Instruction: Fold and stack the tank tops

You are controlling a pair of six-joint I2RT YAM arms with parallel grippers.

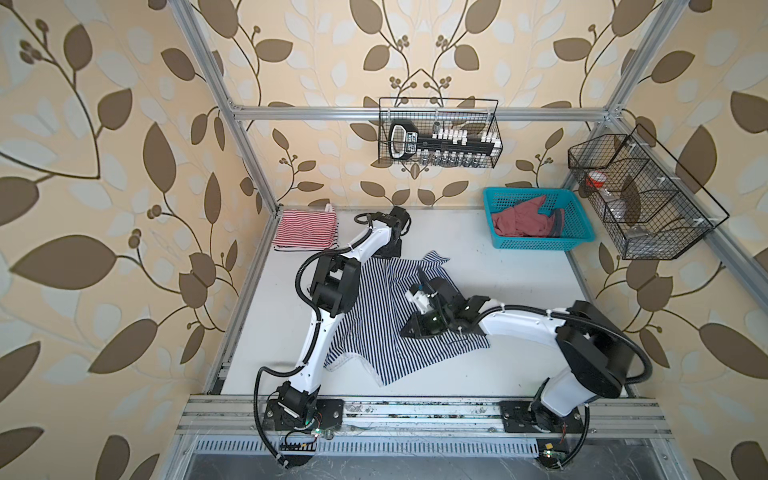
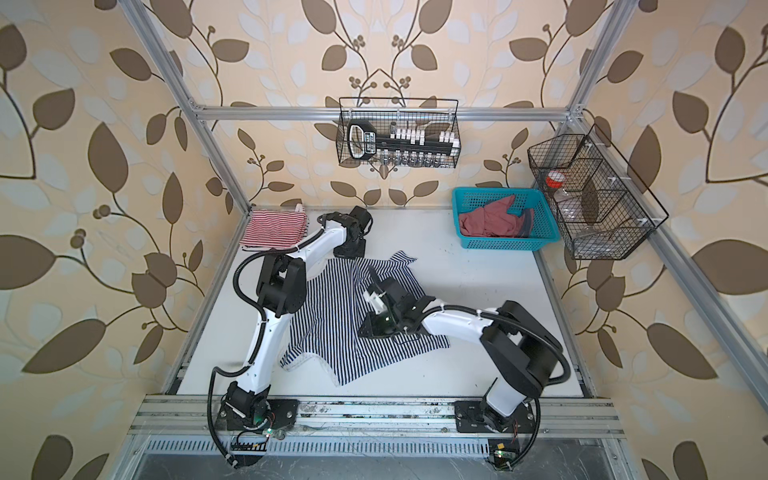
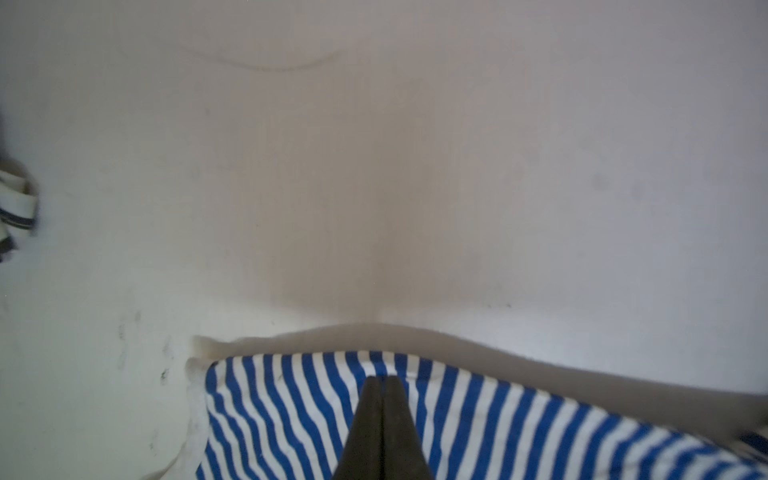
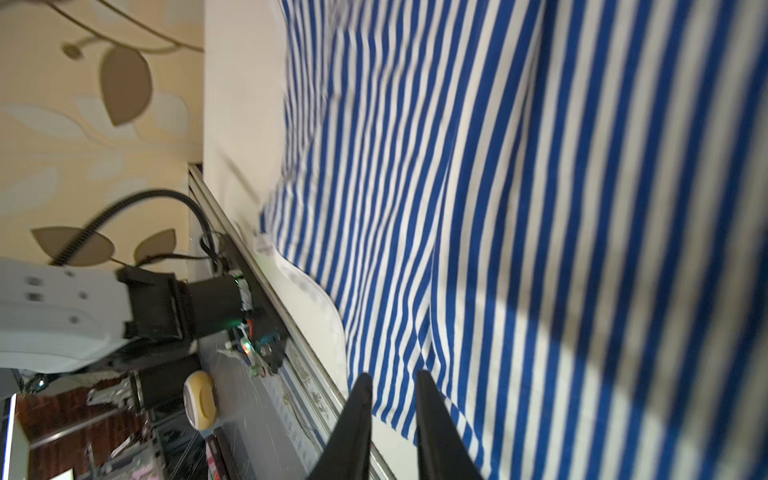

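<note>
Left gripper [image 3: 380, 379]: pressed together, pinches the far edge of the navy-striped tank top [image 1: 374, 332], which lies spread mid-table. Right gripper [image 4: 390, 374]: slightly parted, empty, hovers over the same cloth. Risks bunching or skewing the top if pulled from one corner only.

A folded tank top [image 1: 305, 230] lies in the back left corner of the table [image 1: 519, 286]. A spread tank top [image 1: 374, 328] lies in the middle. The plastic basket [image 1: 536, 242] stands at the back right, with a third tank top [image 1: 519, 224] inside it.
</note>
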